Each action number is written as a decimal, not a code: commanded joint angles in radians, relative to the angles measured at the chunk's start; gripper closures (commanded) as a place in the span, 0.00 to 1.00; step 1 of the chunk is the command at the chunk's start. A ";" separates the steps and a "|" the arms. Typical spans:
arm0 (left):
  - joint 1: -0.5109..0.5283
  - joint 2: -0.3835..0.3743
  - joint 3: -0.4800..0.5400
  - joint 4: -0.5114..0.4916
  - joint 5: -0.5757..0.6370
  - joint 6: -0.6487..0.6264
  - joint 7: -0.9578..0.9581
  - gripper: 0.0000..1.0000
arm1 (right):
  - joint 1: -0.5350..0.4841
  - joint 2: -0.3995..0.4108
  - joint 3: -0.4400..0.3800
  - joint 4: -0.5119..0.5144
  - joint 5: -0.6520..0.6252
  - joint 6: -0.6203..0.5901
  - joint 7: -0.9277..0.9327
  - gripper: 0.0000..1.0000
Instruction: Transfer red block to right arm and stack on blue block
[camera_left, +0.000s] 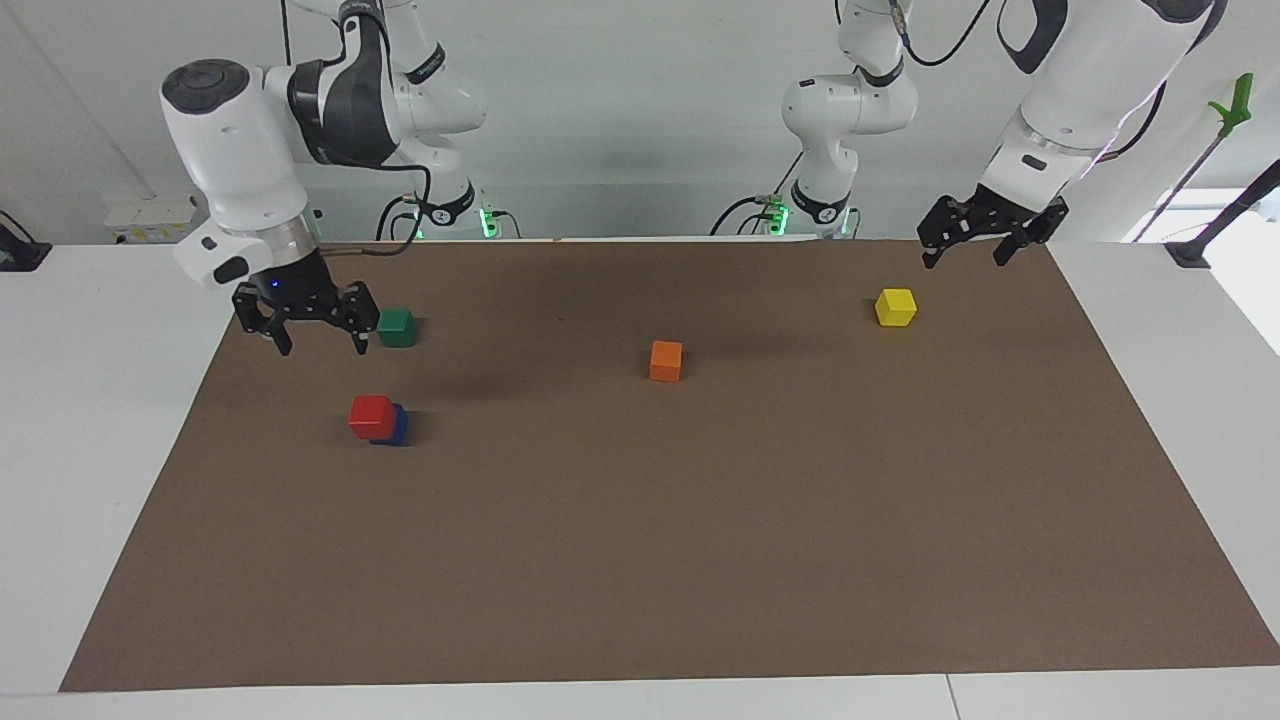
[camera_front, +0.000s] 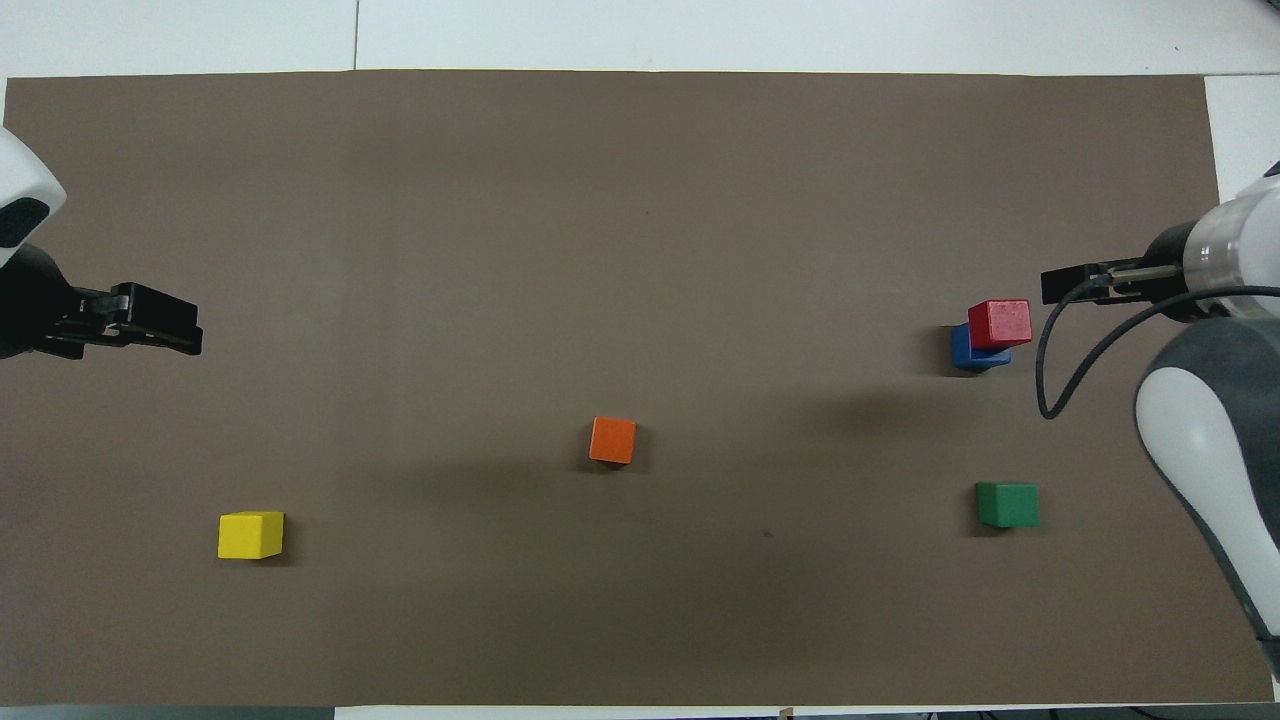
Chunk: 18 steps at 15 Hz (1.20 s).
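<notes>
We see the red block (camera_left: 371, 415) resting on the blue block (camera_left: 396, 427), farther from the robots than the green block (camera_left: 397, 327). Right gripper (camera_left: 312, 335) hangs above the red block, fingers spread, empty; left gripper (camera_left: 972, 240) waits, fingers spread.

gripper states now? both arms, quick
Left gripper: open, empty, up over the mat's edge near the yellow block.
Right gripper: open, empty, raised clear of the red block, which sits on the blue block.
</notes>
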 joint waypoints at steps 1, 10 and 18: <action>-0.002 -0.013 0.000 -0.010 0.001 -0.012 0.012 0.00 | -0.008 0.006 0.002 0.136 0.037 -0.200 -0.071 0.00; 0.000 -0.015 0.012 -0.006 0.001 -0.007 0.006 0.00 | -0.034 0.056 -0.004 0.312 0.020 -0.509 -0.128 0.00; 0.011 -0.055 0.012 -0.016 0.001 -0.017 0.004 0.00 | -0.054 -0.002 -0.004 0.270 0.017 -0.509 -0.129 0.00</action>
